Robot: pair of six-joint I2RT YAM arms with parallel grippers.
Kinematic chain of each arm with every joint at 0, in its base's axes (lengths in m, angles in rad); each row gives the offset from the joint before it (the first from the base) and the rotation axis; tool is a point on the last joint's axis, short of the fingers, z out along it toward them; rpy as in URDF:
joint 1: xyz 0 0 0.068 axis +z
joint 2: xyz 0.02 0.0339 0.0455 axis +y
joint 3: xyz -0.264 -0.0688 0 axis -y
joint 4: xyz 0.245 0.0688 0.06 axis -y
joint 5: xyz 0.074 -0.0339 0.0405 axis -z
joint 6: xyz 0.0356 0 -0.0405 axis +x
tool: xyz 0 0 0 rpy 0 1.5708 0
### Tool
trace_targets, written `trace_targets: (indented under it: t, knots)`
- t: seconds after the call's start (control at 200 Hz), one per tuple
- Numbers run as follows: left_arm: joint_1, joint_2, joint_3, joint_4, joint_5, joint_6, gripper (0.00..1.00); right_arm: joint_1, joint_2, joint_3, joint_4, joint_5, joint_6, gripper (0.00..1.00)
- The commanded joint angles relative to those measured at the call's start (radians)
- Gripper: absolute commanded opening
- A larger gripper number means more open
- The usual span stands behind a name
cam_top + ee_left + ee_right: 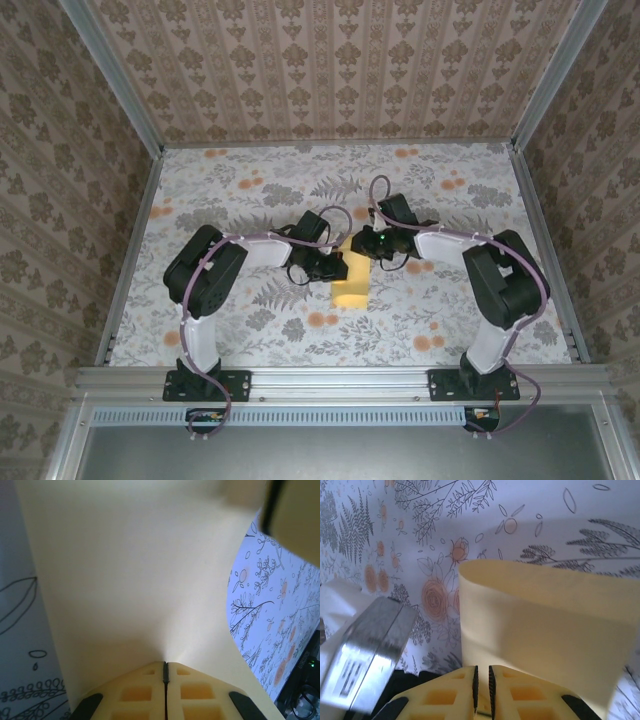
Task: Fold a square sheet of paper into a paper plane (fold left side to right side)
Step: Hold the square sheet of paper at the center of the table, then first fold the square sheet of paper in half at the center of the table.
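Observation:
The pale-yellow sheet of paper lies mid-table between the two grippers, its upper part lifted and curved. My left gripper is shut on the sheet. In the left wrist view the paper spreads out from the closed fingertips. My right gripper sits at the sheet's upper right. In the right wrist view its pads stand a narrow gap apart, with the curled paper rising just beyond them. I cannot tell if an edge reaches into that gap.
A floral cloth covers the table. Patterned walls and aluminium rails close it in on three sides. A silvery block on the left arm hangs close to my right gripper. A pale finger of the right gripper looms over the sheet.

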Motion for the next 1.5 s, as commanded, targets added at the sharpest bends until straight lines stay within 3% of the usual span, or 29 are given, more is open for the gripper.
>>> trace_targets:
  t: [0.0, 0.59, 0.92, 1.255, 1.495]
  knots:
    - [-0.022, 0.021, -0.016, -0.079, -0.047, -0.002, 0.07, 0.018, 0.057, 0.064, 0.017, -0.025, 0.003, 0.17]
    - [-0.030, -0.018, -0.033, -0.105, -0.031, 0.029, 0.08, 0.012, 0.214, 0.160, -0.226, 0.133, -0.056, 0.15]
    - [-0.071, -0.105, -0.142, -0.095, 0.009, 0.035, 0.08, 0.001, 0.234, 0.160, -0.243, 0.142, -0.051, 0.13]
    - [-0.114, -0.204, -0.280, -0.021, 0.005, -0.041, 0.08, 0.001, 0.239, 0.163, -0.230, 0.134, -0.061, 0.13]
    - [-0.093, -0.285, -0.255, -0.022, 0.056, -0.028, 0.09, 0.001, 0.241, 0.163, -0.208, 0.112, -0.073, 0.13]
